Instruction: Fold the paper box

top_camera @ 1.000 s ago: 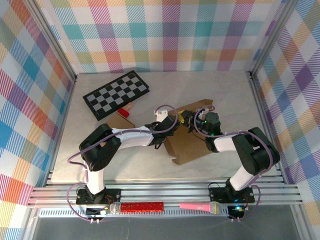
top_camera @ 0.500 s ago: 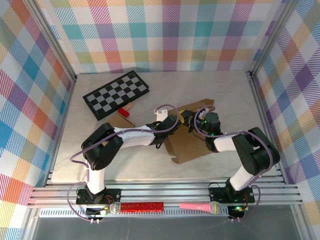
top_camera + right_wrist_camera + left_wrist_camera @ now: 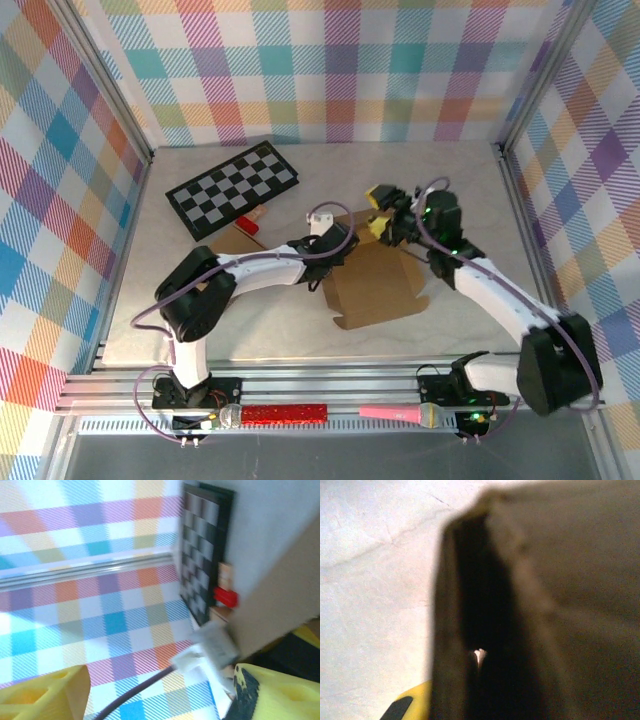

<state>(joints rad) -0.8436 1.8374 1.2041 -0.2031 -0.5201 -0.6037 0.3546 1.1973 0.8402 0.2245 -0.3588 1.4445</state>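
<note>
Pale table (image 3: 450, 180) below me, plaid walls (image 3: 350, 70) on three sides. The paper box (image 3: 378, 288) lies in the middle of the table, brown cardboard lying mostly flat, between my two arms. The left gripper (image 3: 333, 262) is at the box's left edge. The left wrist camera is pressed right up against a dark cardboard fold, with one yellow finger (image 3: 412, 705) just beside it. Those jaws are closed down on that flap. The right gripper (image 3: 377, 211) hangs over the box's far edge. Its yellow fingers (image 3: 45, 692) are spread wide, with the left arm's cable and white bracket between them against the wall pattern. Past them the right wrist camera catches the checkerboard (image 3: 200, 555), blurred, with a small red block (image 3: 226, 596) at its near side. From above, that board sits far left, well apart from the box.
</note>
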